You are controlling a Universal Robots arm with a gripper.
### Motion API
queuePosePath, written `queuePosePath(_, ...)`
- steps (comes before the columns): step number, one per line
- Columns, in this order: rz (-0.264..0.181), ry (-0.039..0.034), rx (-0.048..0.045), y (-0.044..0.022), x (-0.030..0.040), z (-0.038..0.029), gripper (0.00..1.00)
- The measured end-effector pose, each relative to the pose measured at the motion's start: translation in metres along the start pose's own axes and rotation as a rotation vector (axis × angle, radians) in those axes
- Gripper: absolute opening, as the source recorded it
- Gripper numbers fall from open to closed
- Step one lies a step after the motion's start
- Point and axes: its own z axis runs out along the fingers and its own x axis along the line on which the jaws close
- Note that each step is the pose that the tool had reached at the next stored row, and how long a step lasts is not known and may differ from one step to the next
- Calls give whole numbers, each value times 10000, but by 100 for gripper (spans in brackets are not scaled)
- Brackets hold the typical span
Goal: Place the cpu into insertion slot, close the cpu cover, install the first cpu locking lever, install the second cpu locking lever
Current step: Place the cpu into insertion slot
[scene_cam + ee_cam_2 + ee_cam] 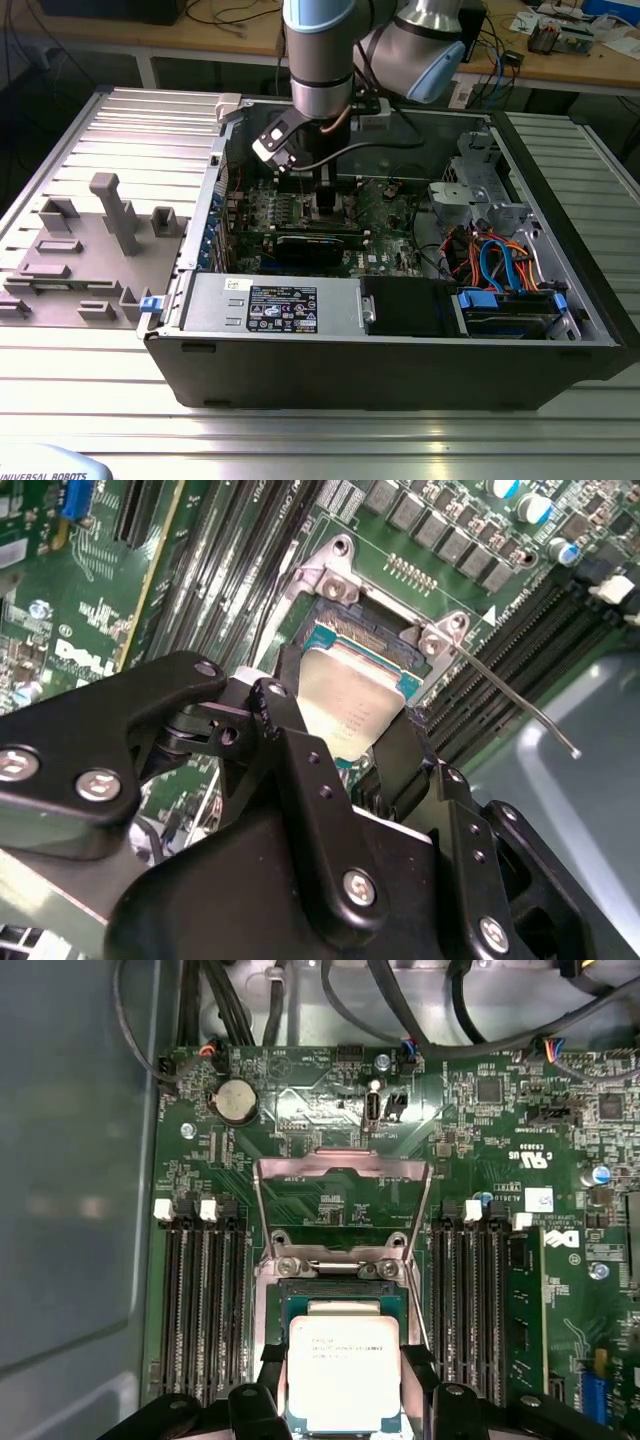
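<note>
The gripper (343, 1388), jaws pinching the cpu's (343, 1355) opposite edges, holds it over the insertion slot (352, 640) at 12 o'clock from the graphics card (320, 247) in the exterior view; level, square alignment, clear of the raised cpu cover (343, 1163), seems essential.

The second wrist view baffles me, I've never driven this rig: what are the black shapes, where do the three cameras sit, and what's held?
The exterior view comes from a separate camera: a robot arm reaches into an open computer case lying on a metal table. Both wrist views ride on the arm, facing the motherboard. The black shapes are the end effector, its fingers either side of the cpu and apparently gripping it over the insertion slot. The cpu cover stands swung open.
</note>
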Motion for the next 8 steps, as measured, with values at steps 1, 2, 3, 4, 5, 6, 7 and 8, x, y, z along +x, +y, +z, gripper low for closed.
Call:
queuePosePath(1,19,-3,0,-2,-1,17,54)
queuePosePath(2,39,-4,0,-4,-1,39,54)
queuePosePath(3,52,-6,-1,-5,-1,57,54)
queuePosePath(4,92,-9,-2,-8,-1,80,54)
queuePosePath(5,135,-14,-2,-10,-2,97,54)
queuePosePath(6,155,-17,-2,-11,-2,110,54)
queuePosePath(7,188,-19,-3,-14,-2,134,54)
queuePosePath(8,214,-23,-4,-15,-2,143,54)
